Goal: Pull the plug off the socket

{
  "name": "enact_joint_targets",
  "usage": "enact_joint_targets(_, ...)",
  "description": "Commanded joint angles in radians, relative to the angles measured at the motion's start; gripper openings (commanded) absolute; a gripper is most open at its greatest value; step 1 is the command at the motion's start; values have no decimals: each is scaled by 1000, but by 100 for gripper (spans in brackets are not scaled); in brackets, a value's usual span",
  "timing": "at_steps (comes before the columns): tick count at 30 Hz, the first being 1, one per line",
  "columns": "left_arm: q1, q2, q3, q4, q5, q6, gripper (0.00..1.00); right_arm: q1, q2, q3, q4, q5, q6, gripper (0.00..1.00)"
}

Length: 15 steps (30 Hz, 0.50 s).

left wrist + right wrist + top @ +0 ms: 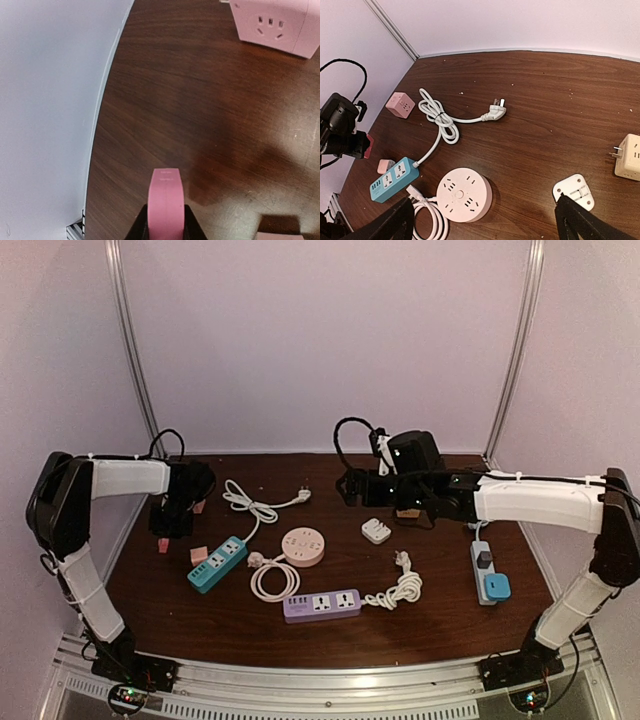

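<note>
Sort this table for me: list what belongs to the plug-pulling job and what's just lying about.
Job in hand, as far as it shows:
left claw, shut on the pink plug
pink cube socket

Lying about:
teal power strip
round pink socket
purple power strip
white adapter
white strip with a blue plug

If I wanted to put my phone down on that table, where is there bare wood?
The far strip behind the white cord is bare, as is the near edge in front of the purple strip. There is also room between the white adapter and the blue-ended strip. The middle around the round pink socket is crowded.
</note>
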Motion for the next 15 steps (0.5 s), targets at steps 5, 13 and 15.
enact_joint_targets(5,19,122,55,55,36,52,19,-7,-75,-71,-26,70,-20,100)
enact_joint_targets(13,20,149,45,102,90,65,39,-7,-83,-85,-65,79,-26,100)
enact_joint_targets(15,20,148,44,114,103,72,44,-7,-83,-85,-78,85,-25,100)
